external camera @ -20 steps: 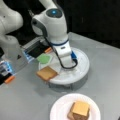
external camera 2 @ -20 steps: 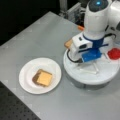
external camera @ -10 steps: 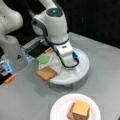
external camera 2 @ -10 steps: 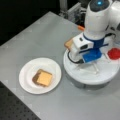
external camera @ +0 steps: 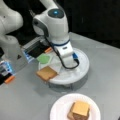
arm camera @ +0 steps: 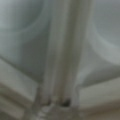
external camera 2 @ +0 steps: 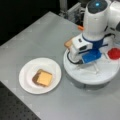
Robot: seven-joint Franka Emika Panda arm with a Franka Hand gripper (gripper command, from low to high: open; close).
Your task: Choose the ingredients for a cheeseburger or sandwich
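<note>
In both front views a stack of toast, dark patty and a yellow cheese square on top (external camera: 79,110) (external camera 2: 43,78) lies on a white plate (external camera: 58,108) (external camera 2: 26,75). One tan toast square (external camera: 46,73) (external camera 2: 68,44) rests at the rim of the round white tray (external camera: 81,72) (external camera 2: 87,80). My gripper (external camera: 68,64) (external camera 2: 90,58) points down onto the middle of that tray, to the right of the toast, with nothing seen in it. The wrist view shows only the tray's white surface and a raised divider (arm camera: 62,57).
A green leafy piece (external camera: 43,58) lies on the tray behind the toast in a front view. A red disc (external camera 2: 113,53) sits on the tray's right side in a front view. The arm's base (external camera: 11,47) and a box with orange parts (external camera: 35,50) stand behind the tray.
</note>
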